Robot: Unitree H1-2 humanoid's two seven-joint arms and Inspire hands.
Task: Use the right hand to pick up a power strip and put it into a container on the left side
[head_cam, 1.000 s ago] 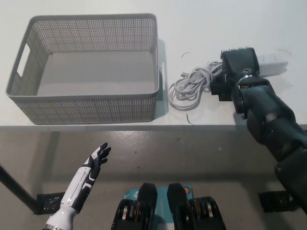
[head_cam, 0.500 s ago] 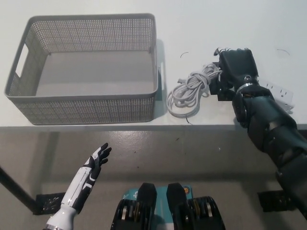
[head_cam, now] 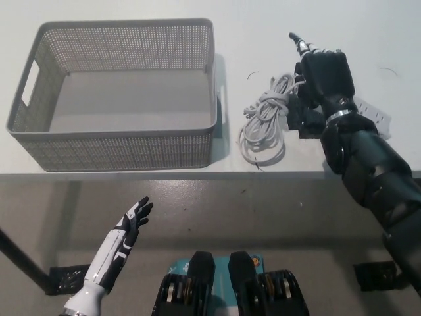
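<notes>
My black right hand (head_cam: 321,76) is over the right part of the white table (head_cam: 368,29), its fingers closed on the white power strip (head_cam: 372,114). Only one end of the strip shows, past my wrist. Its grey-white cable (head_cam: 265,118) trails from the hand in a loose coil stretched toward the table's front edge, just right of the basket. The grey mesh basket (head_cam: 118,150) stands on the left half of the table with nothing in it. My white left hand (head_cam: 129,226) rests open at the lower left, below the table's front edge.
The basket has a handle slot (head_cam: 29,83) in its left wall. A few small dark marks (head_cam: 254,74) lie on the table near the cable. The table's front edge (head_cam: 197,173) runs across the middle of the picture, with grey floor below it.
My right hand has turned and moved slightly up and left with the power strip. The strip swung from the hand's upper right to beside my wrist, and the cable coil was drawn into a longer, narrower shape.
</notes>
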